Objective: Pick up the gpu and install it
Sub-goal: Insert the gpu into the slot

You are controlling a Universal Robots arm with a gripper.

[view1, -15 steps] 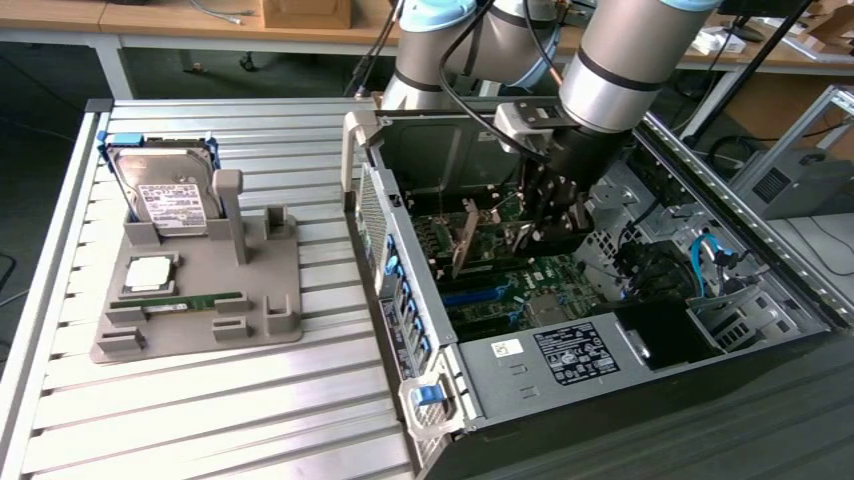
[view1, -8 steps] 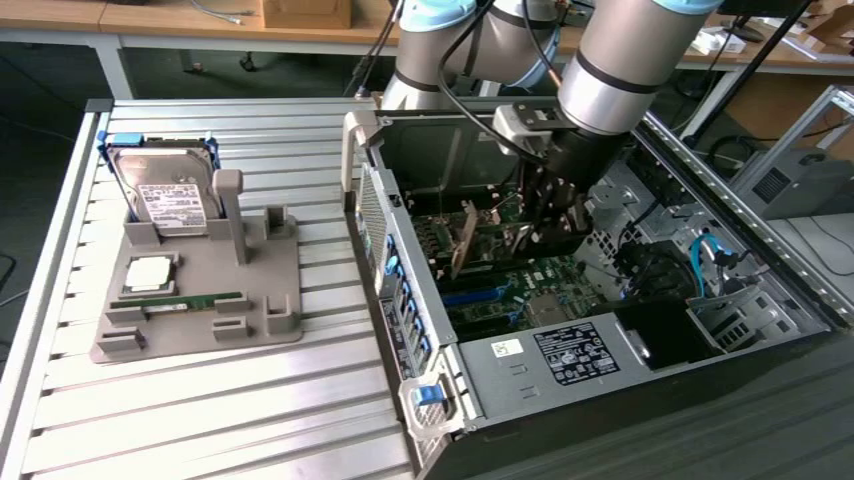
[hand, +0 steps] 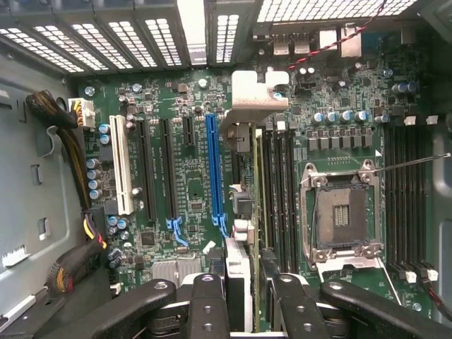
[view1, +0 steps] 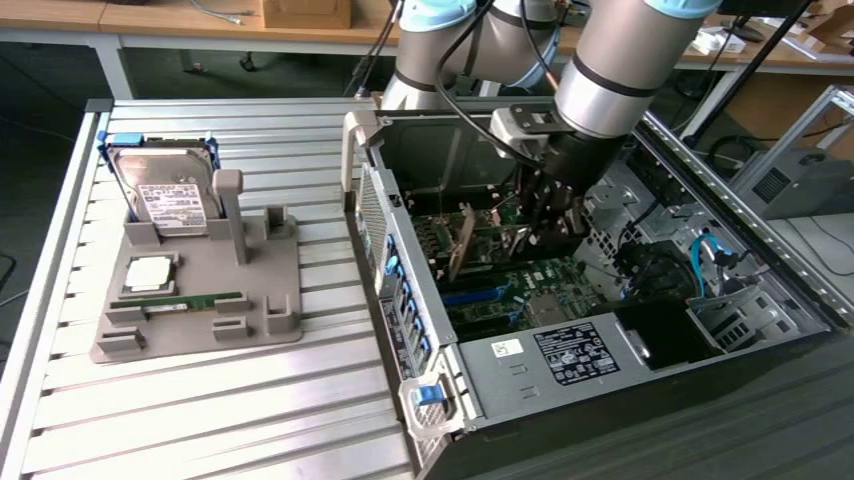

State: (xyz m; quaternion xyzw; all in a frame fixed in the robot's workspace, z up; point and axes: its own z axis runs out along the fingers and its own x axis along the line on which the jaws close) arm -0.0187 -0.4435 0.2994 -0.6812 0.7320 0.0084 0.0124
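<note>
Jaws around gpu, seemingly beside slot

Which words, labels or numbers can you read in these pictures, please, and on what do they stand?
None can be read.
Hard drive label: too small.
Power supply label: too small.
Circuit board printing: too small.

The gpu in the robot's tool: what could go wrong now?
1. The gpu, gripped in the tool, hangs between the blue slot and the black slots. It could come down off its slot and scrape the motherboard.
2. Its metal bracket might catch on the case's slotted back wall.
</note>
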